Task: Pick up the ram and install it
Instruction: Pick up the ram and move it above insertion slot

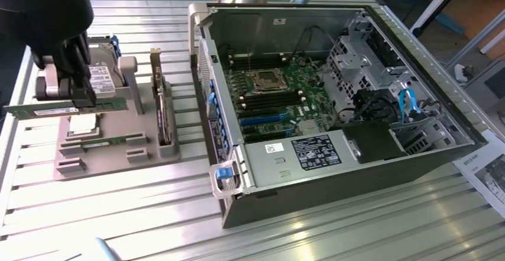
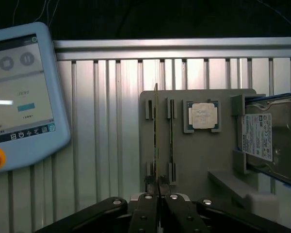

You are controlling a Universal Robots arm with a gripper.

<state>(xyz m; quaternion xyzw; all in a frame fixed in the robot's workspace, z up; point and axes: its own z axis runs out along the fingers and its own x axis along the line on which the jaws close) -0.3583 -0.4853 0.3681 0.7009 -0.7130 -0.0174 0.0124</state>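
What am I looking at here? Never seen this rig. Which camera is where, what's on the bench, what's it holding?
This is one robot arm with a two-fingered pincer at its end. One picture comes from a camera off the arm that takes in the whole bench. The other comes from a camera on the wrist, looking out past the pincer.

On the slatted metal table stands an open computer case with its motherboard exposed. Beside it is a grey holder carrying spare parts: a hard drive, a silver processor chip, an expansion card standing on edge, and a second ram stick sitting in its slot.

The pincer is shut on the ram, a thin green board, which looks raised well above the holder. The blue-edged screen in the wrist view is a control pendant.
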